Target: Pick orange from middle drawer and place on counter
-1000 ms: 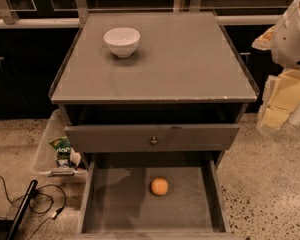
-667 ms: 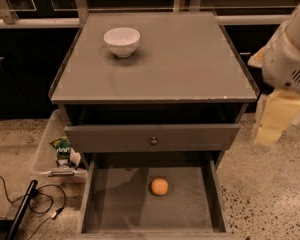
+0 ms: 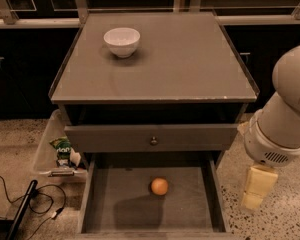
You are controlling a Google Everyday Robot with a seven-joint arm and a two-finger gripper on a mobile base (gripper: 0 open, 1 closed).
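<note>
White bowl (image 3: 122,41) is sitting near the back left corner of the surface (image 3: 190,64). Closed upper drawer front (image 3: 110,138) with a round knob (image 3: 153,141) is sitting just under the front edge. Middle drawer (image 3: 112,201) is standing pulled out below it, and its right wall is lying between the fruit and the arm. A clear bin (image 3: 44,154) holding a green packet (image 3: 63,147) is sitting on the floor past the left edge, with black cables (image 3: 20,206) trailing beside it. The white arm (image 3: 285,119) is hanging off the front right corner, outside the drawer. The hand (image 3: 257,188) is hanging beneath the arm over the floor; cannot tell if it is open or closed. The orange (image 3: 159,186) is lying on the drawer floor, about centre, well apart from the hand and to the left of it.
</note>
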